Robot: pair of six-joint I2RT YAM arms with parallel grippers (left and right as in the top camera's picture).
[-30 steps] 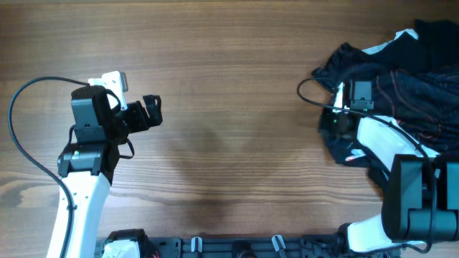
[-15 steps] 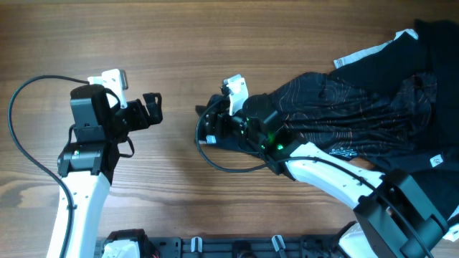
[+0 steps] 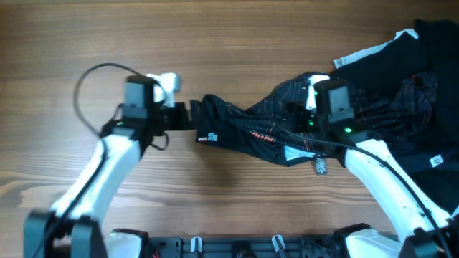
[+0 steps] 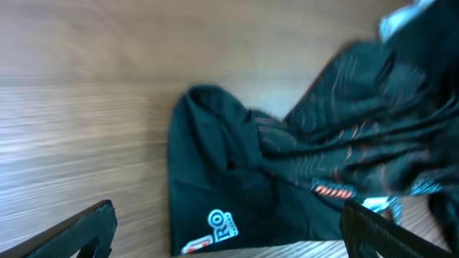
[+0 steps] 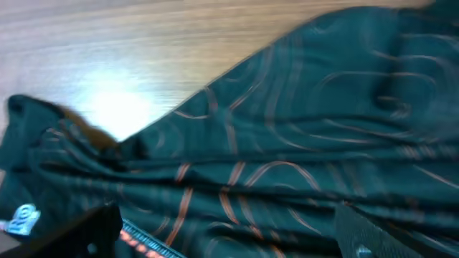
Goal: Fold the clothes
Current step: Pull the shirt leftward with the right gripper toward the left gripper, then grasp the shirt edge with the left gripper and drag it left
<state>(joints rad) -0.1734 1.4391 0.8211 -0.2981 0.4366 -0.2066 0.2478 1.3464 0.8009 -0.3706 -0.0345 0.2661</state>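
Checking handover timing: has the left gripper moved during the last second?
Yes. The left gripper has gone rightward, nearer the stationary white-trimmed plain black garment, reaching the orange-patterned black jersey.

The jersey (image 3: 251, 127) is black with thin orange contour lines, the table (image 3: 215, 43) brown woodgrain.

My brown wooden tabletop (image 3: 237, 43) lies bare on the left. At its far right corner sits a crumpled plain black garment (image 3: 439, 36) with white trim (image 3: 366, 56), running out of the overhead view.
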